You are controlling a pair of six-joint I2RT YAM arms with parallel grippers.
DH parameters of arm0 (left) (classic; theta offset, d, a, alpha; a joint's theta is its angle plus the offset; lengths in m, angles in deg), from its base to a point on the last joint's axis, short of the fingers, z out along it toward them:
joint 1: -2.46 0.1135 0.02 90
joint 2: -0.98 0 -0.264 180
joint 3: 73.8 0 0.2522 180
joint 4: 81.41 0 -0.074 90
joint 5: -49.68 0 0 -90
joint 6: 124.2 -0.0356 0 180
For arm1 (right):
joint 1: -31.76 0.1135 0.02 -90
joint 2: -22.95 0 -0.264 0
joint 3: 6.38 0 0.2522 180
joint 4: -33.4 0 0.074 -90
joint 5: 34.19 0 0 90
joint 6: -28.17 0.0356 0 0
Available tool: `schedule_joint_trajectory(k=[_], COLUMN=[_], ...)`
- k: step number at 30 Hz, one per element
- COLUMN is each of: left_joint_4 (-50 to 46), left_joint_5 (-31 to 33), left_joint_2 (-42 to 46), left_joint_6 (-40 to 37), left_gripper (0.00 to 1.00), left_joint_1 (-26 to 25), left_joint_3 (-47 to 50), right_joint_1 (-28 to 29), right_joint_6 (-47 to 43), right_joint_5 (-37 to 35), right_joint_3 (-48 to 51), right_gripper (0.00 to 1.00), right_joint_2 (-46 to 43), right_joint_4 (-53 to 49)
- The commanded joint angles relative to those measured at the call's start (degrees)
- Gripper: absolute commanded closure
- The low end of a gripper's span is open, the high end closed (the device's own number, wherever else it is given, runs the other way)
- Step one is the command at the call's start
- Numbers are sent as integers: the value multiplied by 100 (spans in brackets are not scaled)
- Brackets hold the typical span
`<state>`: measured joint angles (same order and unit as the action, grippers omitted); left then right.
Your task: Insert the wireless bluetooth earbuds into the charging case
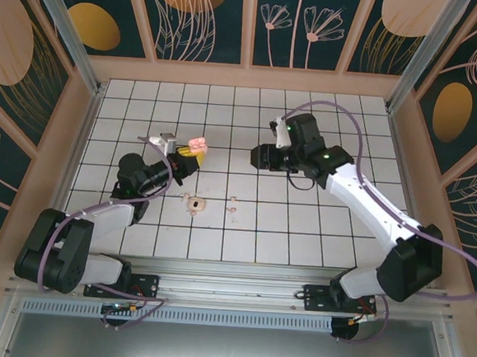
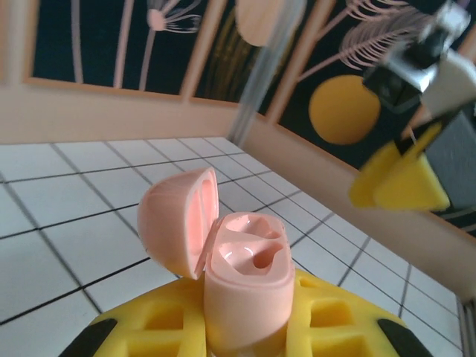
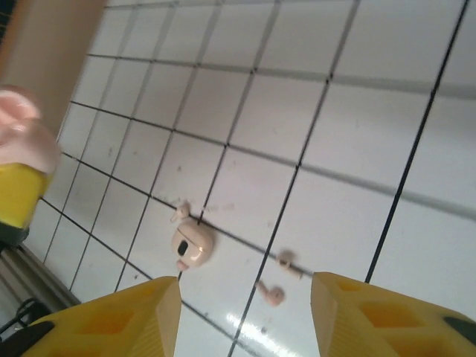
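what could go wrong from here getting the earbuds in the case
1. The earbuds are tiny and lie flat on the tiled table; the broad yellow fingers of the open right gripper may flick them away.
2. A pink disc lies close by and could be nudged or grabbed by mistake.
3. The left gripper holds the open charging case in the air; pressing an earbud in might twist it.
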<state>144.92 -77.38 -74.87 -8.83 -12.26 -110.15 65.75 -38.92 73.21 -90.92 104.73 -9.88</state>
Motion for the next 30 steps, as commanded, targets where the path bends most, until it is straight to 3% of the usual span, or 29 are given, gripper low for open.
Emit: schedule_joint_trajectory(k=[1, 6, 10, 22, 30], left_joint_4=[671, 835, 583, 563, 513], left_joint_5=[867, 1168, 1196, 1522, 1632], left_joint_2=[103, 88, 83, 428, 564], left_joint_6=[497, 531, 297, 136, 104], left_gripper=[91, 91, 92, 89, 90], left_joint_1=[11, 5, 9, 14, 6], left_joint_3=[227, 464, 462, 675, 795], right_joint_1=[183, 728, 1021, 1597, 1751], right_joint_6=[1885, 3048, 3489, 4267, 4279], right_joint_5=[-3, -128, 45, 2, -108], right_joint_3=[-22, 343, 595, 345, -130], right_gripper=[49, 49, 48, 51, 51], right_joint_2=[255, 402, 571, 1540, 2367], right_joint_4=[-725, -594, -347, -697, -745])
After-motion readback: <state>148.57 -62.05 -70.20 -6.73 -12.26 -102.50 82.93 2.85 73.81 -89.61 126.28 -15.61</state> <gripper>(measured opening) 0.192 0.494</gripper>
